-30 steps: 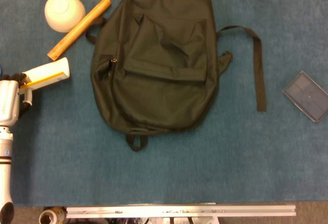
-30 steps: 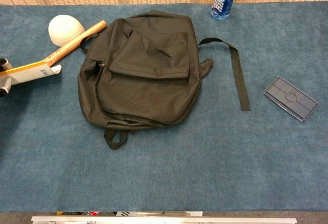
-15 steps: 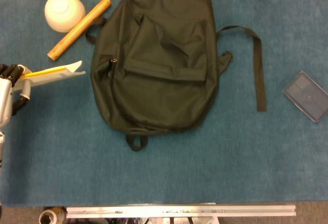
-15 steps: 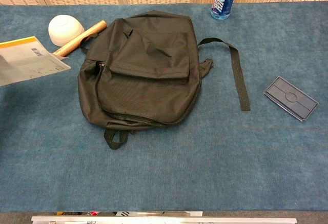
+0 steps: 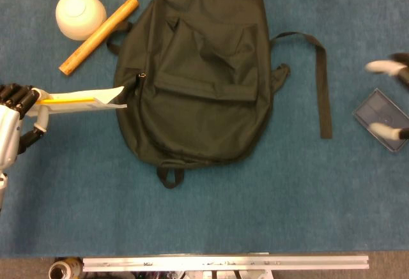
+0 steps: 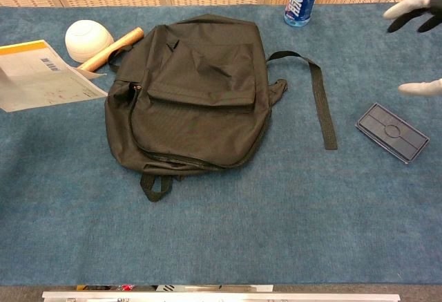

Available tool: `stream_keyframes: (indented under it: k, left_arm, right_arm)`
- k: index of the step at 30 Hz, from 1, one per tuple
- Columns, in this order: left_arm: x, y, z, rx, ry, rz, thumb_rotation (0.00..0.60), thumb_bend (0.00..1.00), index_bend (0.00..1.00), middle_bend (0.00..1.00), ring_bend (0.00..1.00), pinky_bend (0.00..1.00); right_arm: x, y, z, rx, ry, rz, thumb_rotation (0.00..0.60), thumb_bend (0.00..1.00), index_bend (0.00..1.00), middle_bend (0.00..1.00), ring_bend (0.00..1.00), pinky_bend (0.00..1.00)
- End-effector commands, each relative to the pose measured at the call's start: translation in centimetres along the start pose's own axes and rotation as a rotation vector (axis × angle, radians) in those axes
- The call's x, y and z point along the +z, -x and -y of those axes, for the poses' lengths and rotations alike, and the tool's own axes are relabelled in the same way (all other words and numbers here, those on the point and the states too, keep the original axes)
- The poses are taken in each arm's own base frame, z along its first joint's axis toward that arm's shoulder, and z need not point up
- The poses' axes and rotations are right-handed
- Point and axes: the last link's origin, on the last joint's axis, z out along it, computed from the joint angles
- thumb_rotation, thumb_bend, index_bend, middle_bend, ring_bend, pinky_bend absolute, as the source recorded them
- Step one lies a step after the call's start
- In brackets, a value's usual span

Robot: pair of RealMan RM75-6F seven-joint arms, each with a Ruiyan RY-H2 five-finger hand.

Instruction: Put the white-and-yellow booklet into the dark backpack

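We hold the booklet (image 5: 82, 96) pinched in our left hand (image 5: 16, 110), its tip at the backpack (image 5: 195, 75) zipper; the right hand (image 6: 419, 12), fingers spread, nears to open it.

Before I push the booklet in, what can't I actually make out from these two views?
- Backpack zipper: too dark and small in both views to tell whether it's open.
- Left hand: cut by the head view's left edge, outside the chest view.
- Right hand: only blurred fingertips at the right edge in both views.
- Booklet print: too small.
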Motion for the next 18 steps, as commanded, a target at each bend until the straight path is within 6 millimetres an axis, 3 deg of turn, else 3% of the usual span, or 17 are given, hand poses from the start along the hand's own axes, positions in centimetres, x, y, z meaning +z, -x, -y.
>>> stream_keyframes:
  k: [1,8,18]
  left_arm:
    - [-0.2,-0.1,-0.2,0.002,0.008,0.001,0.600,0.32,0.76,0.61,0.50,0.53]
    - [-0.7,-0.5,-0.5,0.006,0.024,-0.004,0.600,0.32,0.76,0.61,0.51,0.53]
    - [-1.1,-0.8,-0.7,0.010,0.027,-0.007,0.600,0.32,0.76,0.62,0.51,0.52]
  right_arm:
    - [2.7,2.1,3.6,0.028,-0.113,0.111,0.600,0.00,0.25,0.32,0.15,0.25]
    - [6.1,6.5,8.5,0.001,-0.236,0.215,0.600,0.00,0.25,0.32,0.15,0.25]
    - [9.4,11.5,13.6,-0.086,-0.315,0.285,0.600,0.00,0.25,0.32,0.15,0.25]
